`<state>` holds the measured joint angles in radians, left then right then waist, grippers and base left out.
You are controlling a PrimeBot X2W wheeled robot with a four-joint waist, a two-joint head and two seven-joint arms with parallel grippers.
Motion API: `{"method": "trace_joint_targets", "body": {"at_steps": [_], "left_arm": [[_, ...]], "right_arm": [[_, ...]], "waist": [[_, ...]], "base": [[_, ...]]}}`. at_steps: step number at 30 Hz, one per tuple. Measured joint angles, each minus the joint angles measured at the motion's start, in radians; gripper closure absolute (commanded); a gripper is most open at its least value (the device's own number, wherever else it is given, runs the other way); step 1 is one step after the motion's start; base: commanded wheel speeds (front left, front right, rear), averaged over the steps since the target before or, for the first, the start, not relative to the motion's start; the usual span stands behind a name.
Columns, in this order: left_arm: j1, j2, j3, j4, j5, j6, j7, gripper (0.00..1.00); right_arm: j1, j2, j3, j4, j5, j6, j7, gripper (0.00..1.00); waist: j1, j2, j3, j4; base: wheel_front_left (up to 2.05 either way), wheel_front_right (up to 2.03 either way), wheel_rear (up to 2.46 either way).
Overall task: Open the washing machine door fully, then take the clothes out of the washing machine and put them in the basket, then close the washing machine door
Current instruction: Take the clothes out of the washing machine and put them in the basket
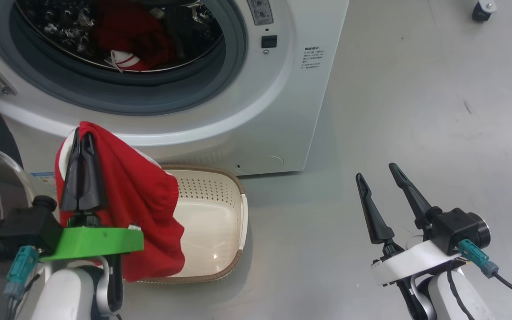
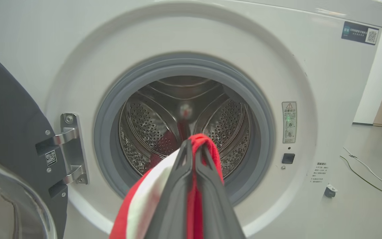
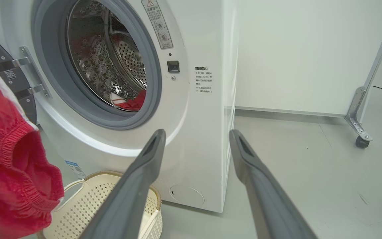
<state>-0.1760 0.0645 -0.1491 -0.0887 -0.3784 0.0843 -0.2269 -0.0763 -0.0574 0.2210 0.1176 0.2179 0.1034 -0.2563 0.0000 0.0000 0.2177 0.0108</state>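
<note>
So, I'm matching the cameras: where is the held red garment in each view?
Head view: garment lower left, in the left gripper.
Left wrist view: garment bottom centre.
Right wrist view: garment at left edge.
Shared landmark: grey door ring.

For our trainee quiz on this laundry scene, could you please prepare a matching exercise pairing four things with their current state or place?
Things:
1. left hand
2. right hand
3. basket
4. washing machine door

States or places:
A. open, holding nothing
B. swung open
C. shut on a red garment
D. on the floor in front of the washing machine

Pairs: 1-C, 2-A, 3-D, 4-B
</note>
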Motion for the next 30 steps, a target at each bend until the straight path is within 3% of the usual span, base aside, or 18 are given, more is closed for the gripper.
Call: {"method": "trace_joint_targets", "body": {"at_steps": [19, 30], "left_arm": [[0.072, -0.009, -0.096, 0.073, 0.03, 0.009, 0.038, 1.0], [-0.031, -0.014, -0.063, 0.225, 0.015, 0.016, 0.059, 1.0]], "right_arm": [[-0.029, 0.0, 0.011, -0.069, -0.001, 0.001, 0.0, 0.0], [-0.07, 0.0, 0.01, -0.109, -0.001, 0.001, 0.0, 0.0]], "waist": [[0.0, 0.0, 0.142, -0.044], [0.0, 0.0, 0.272, -0.076]], "base": [[0.0, 0.0, 0.0], [0.0, 0.0, 0.0]]}}
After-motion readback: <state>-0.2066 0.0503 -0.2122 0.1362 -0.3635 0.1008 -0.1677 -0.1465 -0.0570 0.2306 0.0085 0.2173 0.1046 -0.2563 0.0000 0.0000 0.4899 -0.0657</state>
